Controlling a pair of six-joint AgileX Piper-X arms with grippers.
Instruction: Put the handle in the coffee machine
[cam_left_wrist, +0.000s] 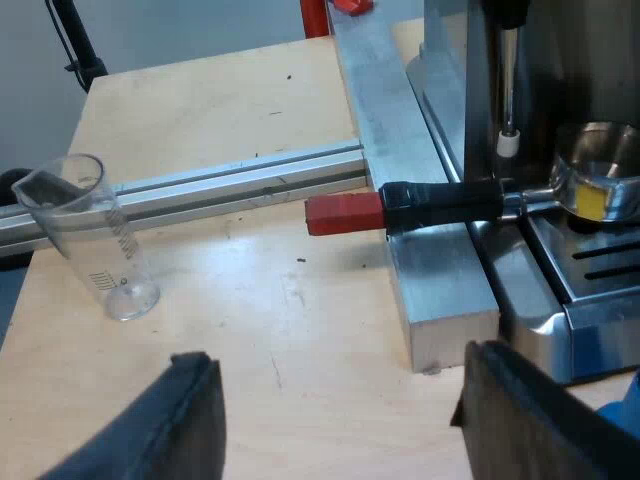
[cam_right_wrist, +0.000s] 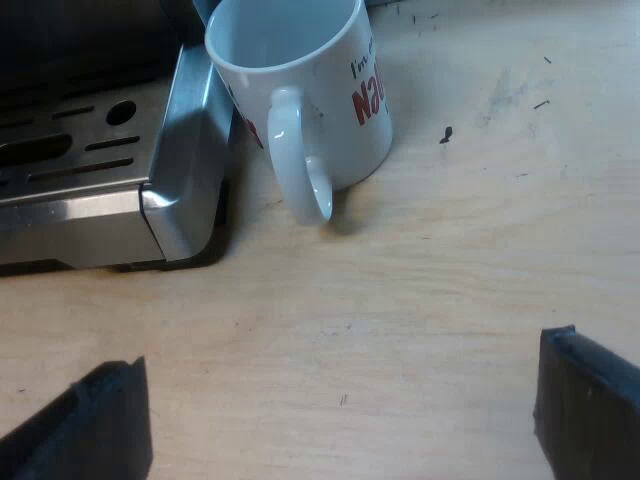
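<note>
Wooden table (cam_right_wrist: 420, 300); mug (cam_right_wrist: 335, 135), red lettering partly readable, beside machine (cam_right_wrist: 90, 200).

The left gripper (cam_left_wrist: 340, 365) has two black fingers (cam_left_wrist: 185, 420), thick and blocky with squared tips. The right gripper (cam_right_wrist: 342, 360) has the same matte black, wedge-shaped fingers (cam_right_wrist: 585, 405).

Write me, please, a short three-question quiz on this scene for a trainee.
1. True or false: the measuring glass lies on its side.
2. What stands beside the espresso machine? A) a tamper B) a mug C) a spoon
3. Fill in: the handle ends in ___.
Key: 1 false, it stands upright; 2 B; 3 red.
</note>
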